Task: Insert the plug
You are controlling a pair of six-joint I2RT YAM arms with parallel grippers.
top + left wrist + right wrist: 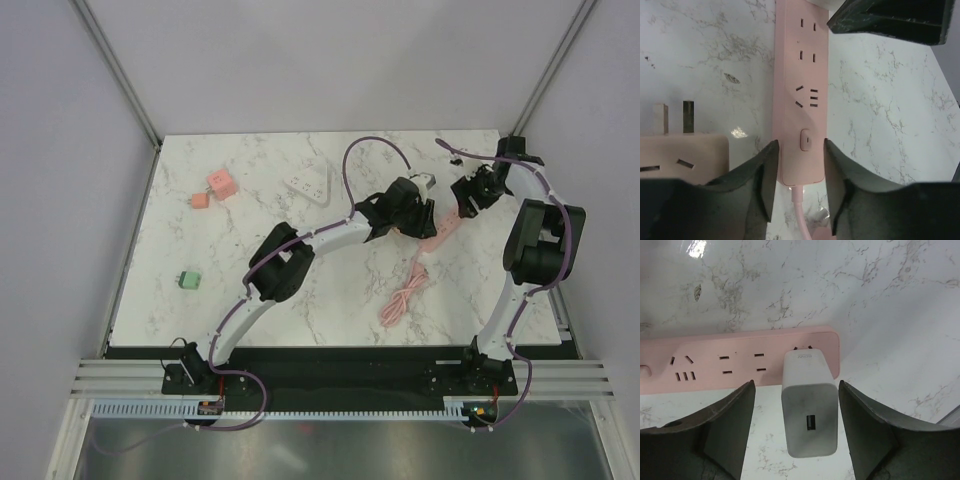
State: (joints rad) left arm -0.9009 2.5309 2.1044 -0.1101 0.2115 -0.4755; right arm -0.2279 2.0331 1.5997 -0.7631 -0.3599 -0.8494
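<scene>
Two white and black robot arms reach over a white marble table [340,310]. On it I count one pink power strip [801,75] with its coiled pink cable [404,296], one white charger plug [809,415], one white triangular socket block [307,185], one pink cube [220,183], one smaller orange cube [199,200] and one green cube [187,279].

From overhead the arms hide part of the strip. The cubes and the triangular block, well apart to the left, show only in that view. The left wrist camera alone shows a pink adapter [682,155] with two prongs, lying just beside the strip's cable end. The right wrist camera alone shows the plug clearly. It stands on the outlet at the strip's other end, with a USB port facing the camera (its prongs are hidden, so I cannot tell how deep it sits).

The right gripper [796,387] is spread wide, one finger on each side of the plug with a clear gap on the left but hardly any on the right, touching nothing. The left gripper [800,145] is parted partway, its fingers [765,175] flanking the strip's cable end right at its edges. Whether they press on it I cannot tell.
</scene>
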